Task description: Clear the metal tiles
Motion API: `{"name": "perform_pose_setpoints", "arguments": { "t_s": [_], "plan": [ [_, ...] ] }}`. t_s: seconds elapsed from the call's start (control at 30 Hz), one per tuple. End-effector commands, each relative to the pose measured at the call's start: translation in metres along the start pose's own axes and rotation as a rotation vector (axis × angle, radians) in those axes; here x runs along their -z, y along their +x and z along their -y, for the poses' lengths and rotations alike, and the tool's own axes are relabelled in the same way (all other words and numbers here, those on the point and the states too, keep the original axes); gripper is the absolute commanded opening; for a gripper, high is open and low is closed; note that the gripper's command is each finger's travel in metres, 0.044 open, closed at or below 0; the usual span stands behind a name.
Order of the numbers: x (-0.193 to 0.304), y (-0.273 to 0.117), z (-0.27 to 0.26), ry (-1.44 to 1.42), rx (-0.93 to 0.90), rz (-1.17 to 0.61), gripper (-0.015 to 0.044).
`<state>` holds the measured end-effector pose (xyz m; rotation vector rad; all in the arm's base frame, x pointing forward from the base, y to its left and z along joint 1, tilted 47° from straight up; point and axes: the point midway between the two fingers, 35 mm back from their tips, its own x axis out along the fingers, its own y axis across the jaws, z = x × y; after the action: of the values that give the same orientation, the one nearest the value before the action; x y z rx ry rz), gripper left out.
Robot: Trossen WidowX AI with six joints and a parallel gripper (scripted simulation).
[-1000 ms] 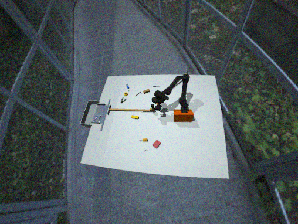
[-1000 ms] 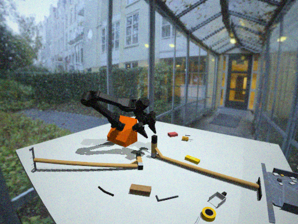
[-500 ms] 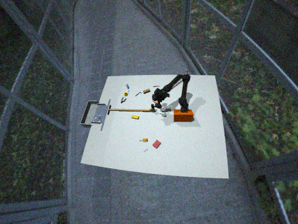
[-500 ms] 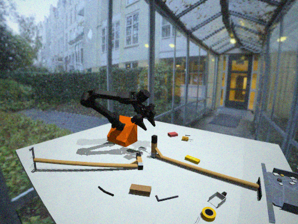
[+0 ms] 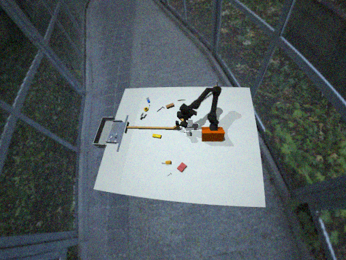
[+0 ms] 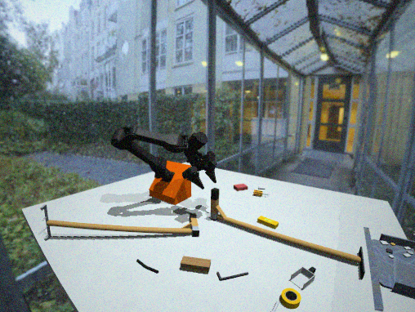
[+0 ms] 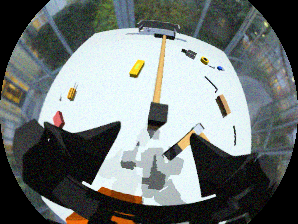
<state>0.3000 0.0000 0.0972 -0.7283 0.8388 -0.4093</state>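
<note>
The long scraper (image 5: 151,128) (image 6: 286,238) (image 7: 160,63) lies on the white table (image 5: 211,177). Its black handle (image 6: 214,202) (image 7: 158,115) stands up near the arm, and its blade (image 6: 361,263) rests at the near edge of the steel bench plate (image 5: 117,128) (image 6: 384,269) (image 7: 158,28). Several small metal tiles (image 5: 113,136) (image 6: 391,256) lie on the plate. The catch box (image 5: 101,131) adjoins the plate's far end. My gripper (image 5: 181,122) (image 6: 206,182) (image 7: 157,131) is open and empty. It hovers just above and behind the scraper's handle, not touching it.
A second wooden-shafted tool (image 6: 118,227) lies near the arm's orange base (image 5: 212,133) (image 6: 171,188). A yellow block (image 5: 156,136) (image 6: 267,221), a red block (image 5: 182,167) (image 6: 240,187), a brown block (image 5: 169,105) (image 6: 195,264) and a yellow tape roll (image 5: 146,109) (image 6: 290,297) are scattered about.
</note>
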Motion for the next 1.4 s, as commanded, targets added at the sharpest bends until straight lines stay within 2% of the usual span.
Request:
{"name": "perform_pose_setpoints", "arguments": {
  "t_s": [0.0, 1.37],
  "plan": [
    [0.004, 0.003, -0.001, -0.005, -0.003, 0.001, 0.0440],
    [0.002, 0.068, -0.001, -0.002, -0.004, 0.000, 0.0440]
  ]
}}
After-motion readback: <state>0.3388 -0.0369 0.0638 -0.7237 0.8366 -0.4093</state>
